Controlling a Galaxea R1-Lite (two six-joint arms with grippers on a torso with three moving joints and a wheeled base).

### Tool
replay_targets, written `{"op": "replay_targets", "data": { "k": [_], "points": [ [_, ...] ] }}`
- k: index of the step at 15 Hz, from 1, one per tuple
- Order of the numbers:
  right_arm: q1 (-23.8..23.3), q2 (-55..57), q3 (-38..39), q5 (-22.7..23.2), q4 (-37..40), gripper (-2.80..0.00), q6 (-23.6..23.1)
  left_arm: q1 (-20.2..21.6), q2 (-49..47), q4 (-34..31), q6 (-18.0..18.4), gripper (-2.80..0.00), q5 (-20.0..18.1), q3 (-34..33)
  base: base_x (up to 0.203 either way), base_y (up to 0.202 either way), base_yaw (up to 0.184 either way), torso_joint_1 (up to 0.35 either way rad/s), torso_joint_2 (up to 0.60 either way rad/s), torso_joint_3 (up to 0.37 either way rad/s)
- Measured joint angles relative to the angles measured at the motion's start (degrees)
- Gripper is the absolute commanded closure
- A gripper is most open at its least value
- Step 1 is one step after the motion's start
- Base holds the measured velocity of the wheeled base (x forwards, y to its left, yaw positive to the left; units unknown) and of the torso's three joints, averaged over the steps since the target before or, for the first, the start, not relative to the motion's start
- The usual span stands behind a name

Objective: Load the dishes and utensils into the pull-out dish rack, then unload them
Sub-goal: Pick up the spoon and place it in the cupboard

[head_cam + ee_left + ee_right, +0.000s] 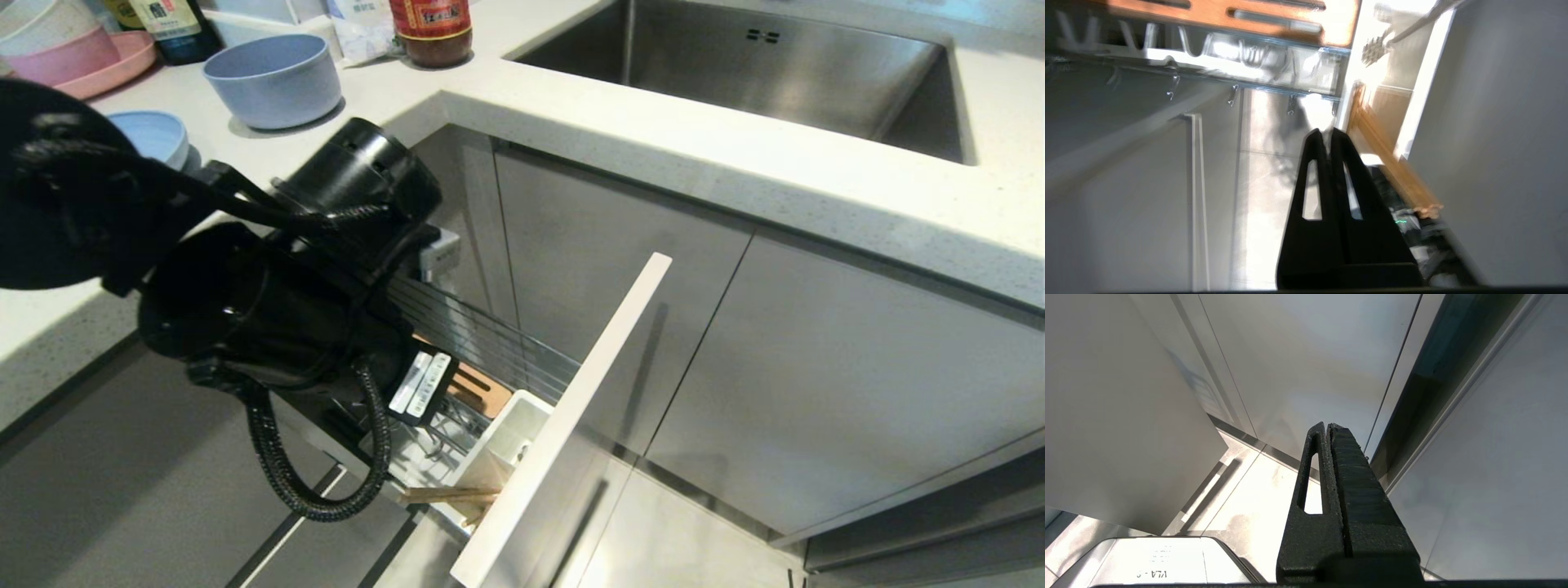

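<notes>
The pull-out dish rack stands drawn out, its pale front panel towards me. My left gripper hangs over it, shut with nothing between its fingers. Beside the fingers, the wooden chopsticks lean out of the white cutlery cup, their ends poking past its edge. A blurred silver spoon with a thin handle lies in that cup. The blue-grey bowl and the light blue plate rest on the counter, the plate partly hidden by my arm. My right gripper is shut, parked low by the cabinet fronts.
A pink plate with stacked bowls and some bottles stand at the counter's back. The steel sink lies at the right. A slotted wooden strip and chrome prongs line the rack. Cabinet doors flank the drawer.
</notes>
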State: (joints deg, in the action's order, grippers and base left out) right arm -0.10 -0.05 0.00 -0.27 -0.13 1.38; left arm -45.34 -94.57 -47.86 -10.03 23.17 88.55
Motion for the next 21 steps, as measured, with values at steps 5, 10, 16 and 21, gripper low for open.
{"op": "replay_targets", "data": {
  "k": [5,10,16,21],
  "points": [
    [0.0,0.0,0.0,0.0,0.0,0.0,0.0,0.8,8.0,2.8,-4.5,0.0,1.2,1.4,0.0,0.0,0.0,0.0,0.0,0.0],
    [0.0,0.0,0.0,0.0,0.0,0.0,0.0,10.5,16.8,8.5,-4.7,0.0,1.1,2.2,0.0,0.0,0.0,0.0,0.0,0.0],
    [0.0,0.0,0.0,0.0,0.0,0.0,0.0,27.4,26.9,12.1,-2.6,0.0,-1.4,2.1,0.0,0.0,0.0,0.0,0.0,0.0],
    [0.0,0.0,0.0,0.0,0.0,0.0,0.0,49.2,31.9,12.4,0.1,0.0,-8.2,4.0,0.0,0.0,0.0,0.0,0.0,0.0]
  ]
}}
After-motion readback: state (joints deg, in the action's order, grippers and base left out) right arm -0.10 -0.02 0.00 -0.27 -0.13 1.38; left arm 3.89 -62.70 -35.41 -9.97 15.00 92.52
